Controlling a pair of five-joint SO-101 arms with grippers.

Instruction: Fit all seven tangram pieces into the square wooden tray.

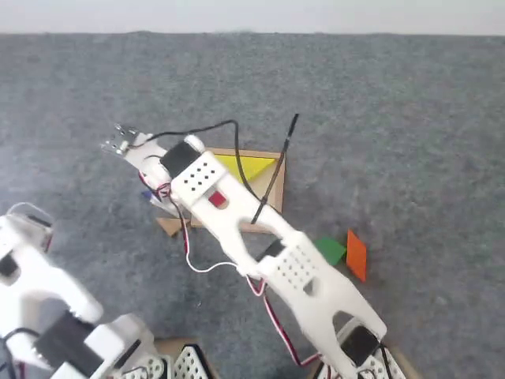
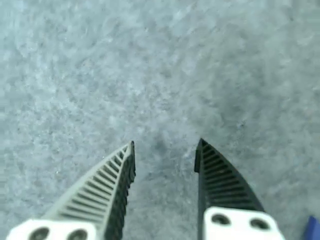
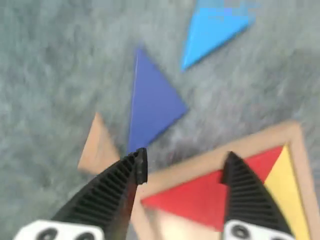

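From above, the right arm [image 1: 237, 213] stretched over the wooden tray [image 1: 279, 189], which held a yellow piece [image 1: 251, 167]. A green piece [image 1: 331, 250] and an orange piece [image 1: 357, 254] lay nearby.

Left wrist: the left gripper [image 2: 165, 147] hung spread above the desk [image 2: 160, 65].

Right wrist: the right gripper [image 3: 186, 155] gaped empty over the tray's corner, with a red piece [image 3: 190, 197] inside and a dark blue triangle [image 3: 152, 102] outside.

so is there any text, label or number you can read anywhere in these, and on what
None: no word, number or sign can be read in any view.
The tray, red piece, yellow piece, dark blue triangle, light blue triangle, green piece and orange piece are plain, with no markings.
The red patch on the right arm shows no print that can be made out.
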